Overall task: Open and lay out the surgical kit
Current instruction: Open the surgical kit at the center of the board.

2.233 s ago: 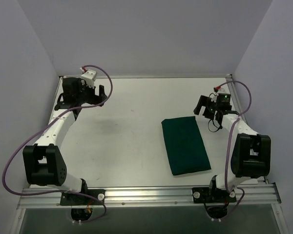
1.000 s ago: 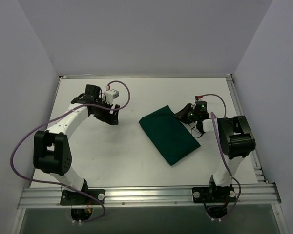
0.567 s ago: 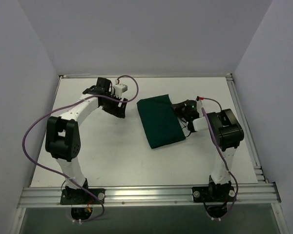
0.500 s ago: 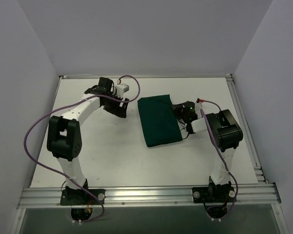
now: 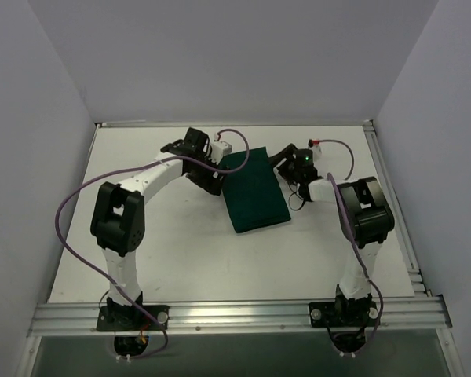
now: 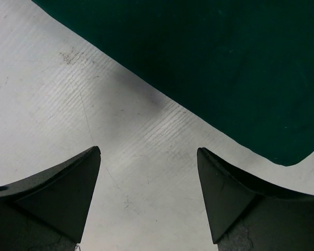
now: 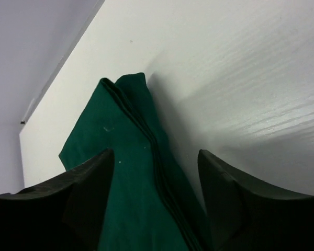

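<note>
Dragged leftward, folded green cloth wrap lies between left pincer and right pincer, both apart.

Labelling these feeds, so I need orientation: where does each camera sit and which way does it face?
Top external: high behind the arm bases, looking down on the white table; both arms show whole, either side of the folded dark green cloth wrap.
Left wrist: on the left gripper, facing down at table and wrap edge; its two fingertips show.
Right wrist: on the right gripper, looking low along the wrap's layered fold toward a wall; two fingertips show.
Shared: all three see the wrap.
</note>
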`<state>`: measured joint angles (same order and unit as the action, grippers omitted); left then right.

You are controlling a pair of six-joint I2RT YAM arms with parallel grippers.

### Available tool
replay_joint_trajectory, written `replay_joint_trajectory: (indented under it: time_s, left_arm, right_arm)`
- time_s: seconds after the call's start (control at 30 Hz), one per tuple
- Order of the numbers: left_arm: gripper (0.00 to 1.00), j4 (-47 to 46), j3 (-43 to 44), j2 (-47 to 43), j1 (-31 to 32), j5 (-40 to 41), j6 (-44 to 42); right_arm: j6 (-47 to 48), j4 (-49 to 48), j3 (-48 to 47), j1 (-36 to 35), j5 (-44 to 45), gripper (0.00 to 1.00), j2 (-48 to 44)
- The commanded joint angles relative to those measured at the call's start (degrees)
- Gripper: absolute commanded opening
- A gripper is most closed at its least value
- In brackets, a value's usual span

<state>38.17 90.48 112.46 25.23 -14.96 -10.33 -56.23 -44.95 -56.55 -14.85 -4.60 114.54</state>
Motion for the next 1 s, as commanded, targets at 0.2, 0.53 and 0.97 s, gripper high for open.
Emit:
replay_joint_trajectory:
  time_s: [0.2,0.53,0.97]
  left_arm:
    - [0.84,0.06,3.21,-0.05,0.52,3.80,-1.10]
    - [0.84,-0.03,1.02,-2.25,0.52,5.73,-1.89]
    - [0.84,0.32,0.93,-2.43,0.52,6.43,-1.80]
  right_arm:
    - [32.21,29.80,-28.05,1.76,-12.70,0.61,3.90]
    - [41.72,38.09,-45.04,1.76,-20.88,0.66,15.88]
    - [41.90,31.85,-37.49,-0.09,-17.82,0.42,11.24]
